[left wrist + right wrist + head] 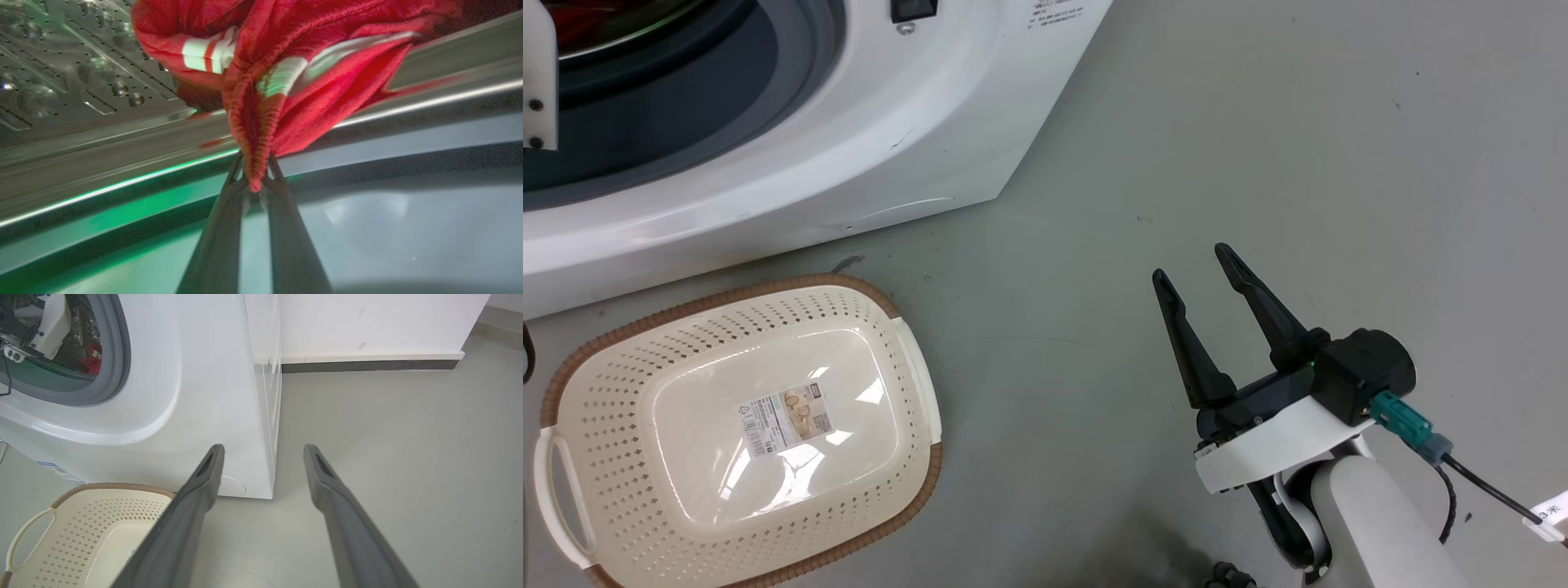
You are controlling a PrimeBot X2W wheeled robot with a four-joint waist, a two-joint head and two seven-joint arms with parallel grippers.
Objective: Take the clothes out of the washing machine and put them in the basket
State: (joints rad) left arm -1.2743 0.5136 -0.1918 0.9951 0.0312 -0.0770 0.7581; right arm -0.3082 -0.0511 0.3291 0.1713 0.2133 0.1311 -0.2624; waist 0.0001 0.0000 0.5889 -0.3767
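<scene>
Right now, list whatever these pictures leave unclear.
Drum contents: left wrist view, the clothes pinched in the left gripper block the rest; blurred.
Label text: head view, too small.
Washing machine port: head view, cut by the top edge.
Basket: right wrist view, partly behind a finger of the right gripper.

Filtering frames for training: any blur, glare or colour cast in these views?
Left wrist view: dim, grainy, motion-smeared inside the washing machine, green cast along the drum lip, the clothes legible. Head view: sharp, glare patches on the basket bottom. Right wrist view: evenly lit, sharp on machine and floor.
</scene>
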